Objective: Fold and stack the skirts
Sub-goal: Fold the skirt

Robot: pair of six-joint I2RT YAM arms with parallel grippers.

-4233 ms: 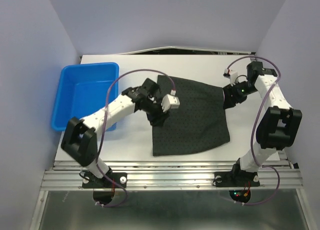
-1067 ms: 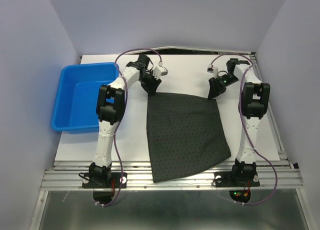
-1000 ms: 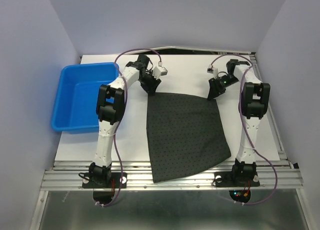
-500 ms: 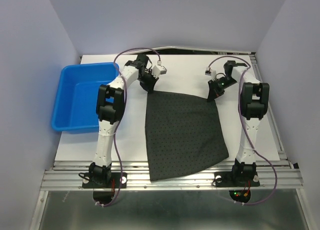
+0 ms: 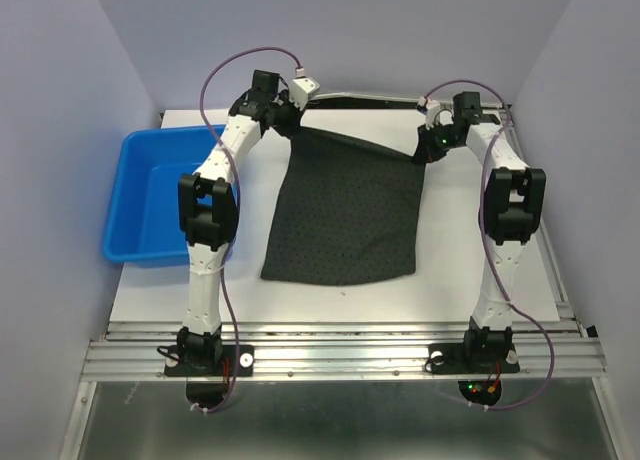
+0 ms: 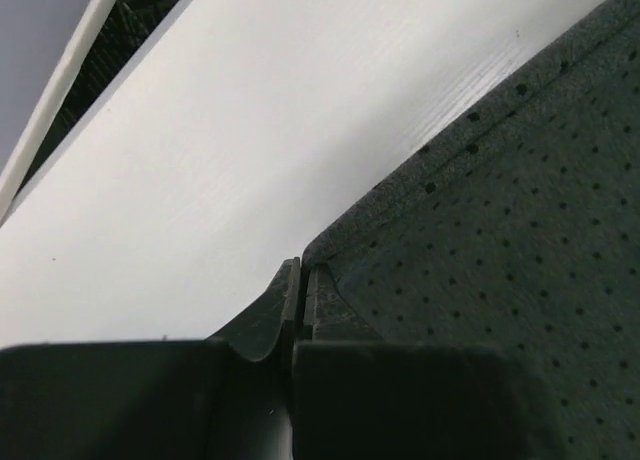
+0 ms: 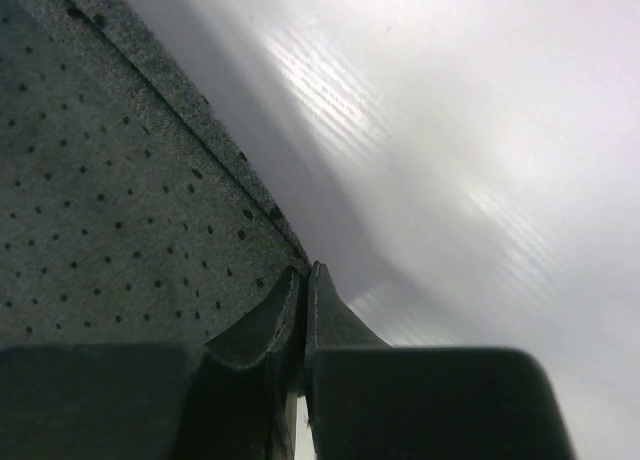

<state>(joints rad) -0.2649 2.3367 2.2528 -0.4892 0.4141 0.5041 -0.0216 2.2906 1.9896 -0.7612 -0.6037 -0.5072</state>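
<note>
- Top view: the skirt [image 5: 345, 215] lies spread on the table [image 5: 480, 270], to the right of the blue tub [image 5: 170, 132]. Its far edge hangs raised between two corners. The left gripper [image 5: 288, 123] holds the far corner nearer the tub. The right gripper [image 5: 424, 152] holds the far corner farther from the tub.
- Left wrist view: the left gripper [image 6: 301, 270] has its fingers pressed together, pinching the skirt's [image 6: 500, 230] corner hem, with white table behind.
- Right wrist view: the right gripper [image 7: 305, 272] has its fingers clamped tight on the skirt's [image 7: 120, 180] corner edge, above the white table.
</note>
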